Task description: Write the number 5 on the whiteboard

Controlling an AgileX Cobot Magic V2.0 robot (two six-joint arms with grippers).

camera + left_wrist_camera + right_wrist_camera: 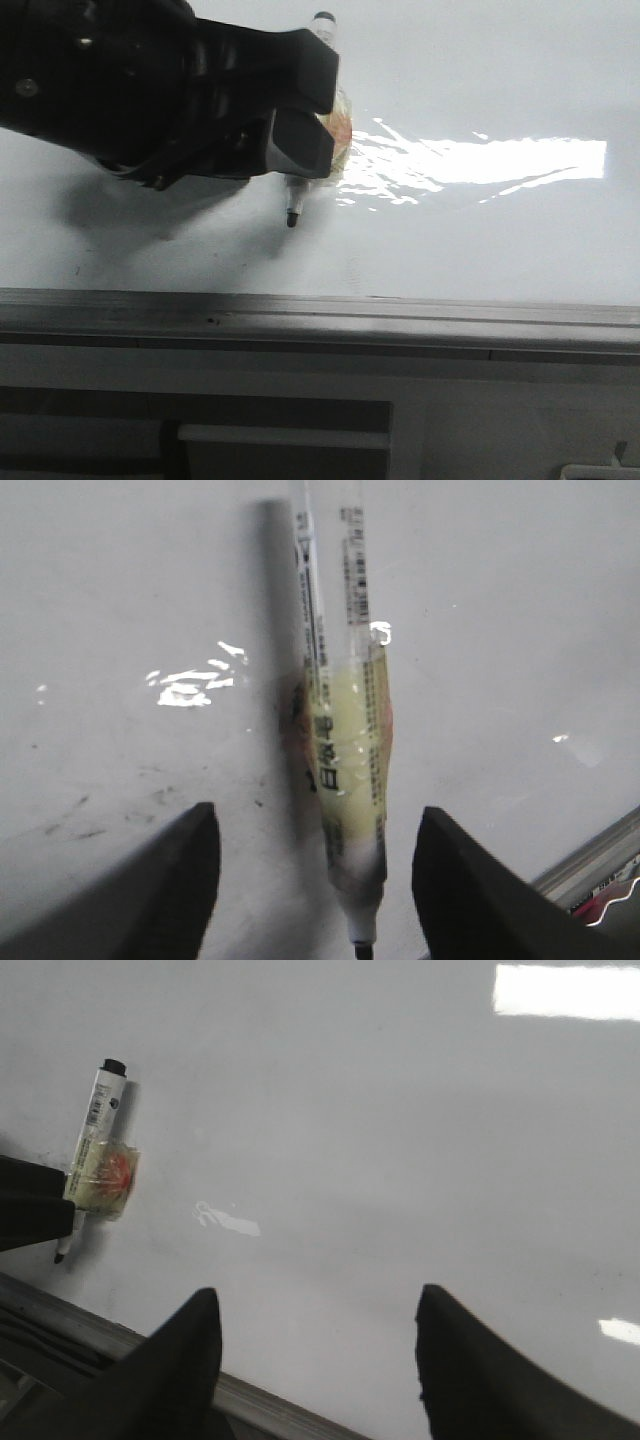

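Front view gives me the whiteboard (480,90) filling most of the frame, glossy white with a bright glare patch, its grey metal frame edge (320,315) running across below. I find no drawn 5 on it, only faint grey smudges (90,820) that show in the left wrist view. Next in size, the left gripper (300,120) sits at upper left over the board, open around a marker (293,200); the marker's dark tip points down toward the board, but I cannot tell if it touches. The right gripper (315,1360) hangs over bare board near the frame edge, fingers spread wide, grasping nothing.
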